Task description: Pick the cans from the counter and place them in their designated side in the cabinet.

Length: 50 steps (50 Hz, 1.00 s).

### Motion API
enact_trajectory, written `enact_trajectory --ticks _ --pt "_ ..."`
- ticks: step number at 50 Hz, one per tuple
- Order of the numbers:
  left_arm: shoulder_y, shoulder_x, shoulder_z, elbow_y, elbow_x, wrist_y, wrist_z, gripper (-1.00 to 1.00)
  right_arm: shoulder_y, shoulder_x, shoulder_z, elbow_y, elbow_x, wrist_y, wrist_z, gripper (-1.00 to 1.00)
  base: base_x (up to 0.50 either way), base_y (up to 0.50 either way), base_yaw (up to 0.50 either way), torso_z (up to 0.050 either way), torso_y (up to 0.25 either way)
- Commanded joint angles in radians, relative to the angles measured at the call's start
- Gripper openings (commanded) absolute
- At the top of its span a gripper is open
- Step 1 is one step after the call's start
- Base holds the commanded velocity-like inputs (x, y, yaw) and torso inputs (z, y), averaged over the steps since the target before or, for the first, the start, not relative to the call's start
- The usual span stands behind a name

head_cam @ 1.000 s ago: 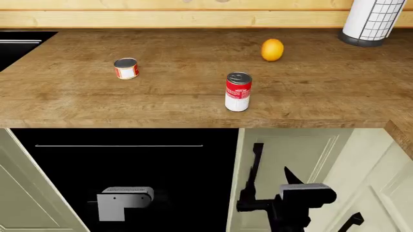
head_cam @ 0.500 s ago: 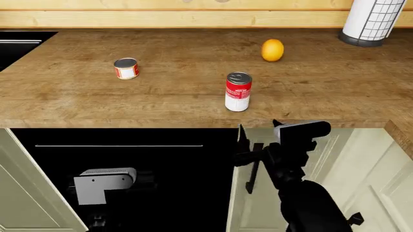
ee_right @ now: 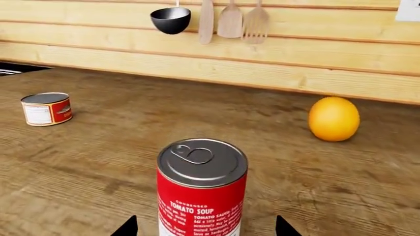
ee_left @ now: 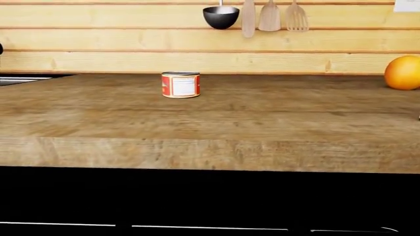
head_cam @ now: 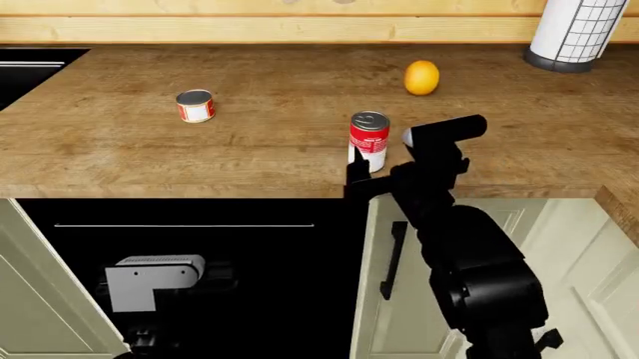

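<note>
Two cans upright on the counter [head_cam: 120,161]: tall can [head_cam: 369,141] near the front edge, short can [head_cam: 194,105] well apart toward the left. Right gripper [head_cam: 364,173] just in front of the tall can, fingertips [ee_right: 125,228] spread wide either side (nothing gripped). Left gripper low by the dark cabinet opening, fingers hidden, state impossible to tell. Orange [head_cam: 421,77] farther back, paper-towel holder [head_cam: 577,34] in the far right corner.

table [head_cam: 120,157]: brown wood-grain, thick front edge | tall can [head_cam: 369,142]: upright near front edge | short can [head_cam: 194,105]: upright, well apart to its left | orange [head_cam: 421,77]: further back | wire-mesh white cylinder [head_cam: 576,34]: back right corner
</note>
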Motion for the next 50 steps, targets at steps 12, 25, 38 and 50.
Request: enact_trajectory --ticks 12,25,38,50 --pt "0.005 -0.019 0.010 -0.007 -0.003 0.012 -0.017 1.00 0.123 -0.029 -0.019 0.256 0.027 -0.089 -0.016 1.00 0.00 0.00 0.00 0.000 0.000" --pt "0.004 -0.031 0.021 -0.021 -0.012 0.018 -0.032 1.00 0.174 -0.045 -0.041 0.424 0.041 -0.167 -0.036 1.00 0.00 0.00 0.00 0.000 0.000" --pt "-0.005 -0.040 0.022 -0.030 -0.022 0.020 -0.045 1.00 0.300 -0.072 -0.065 0.735 0.039 -0.311 -0.069 1.00 0.00 0.00 0.00 0.000 0.000" --pt "-0.003 -0.045 0.020 -0.046 -0.029 0.034 -0.051 1.00 0.511 -0.108 -0.377 1.199 0.333 -0.584 -0.077 -1.00 0.00 0.00 0.00 0.000 0.000"
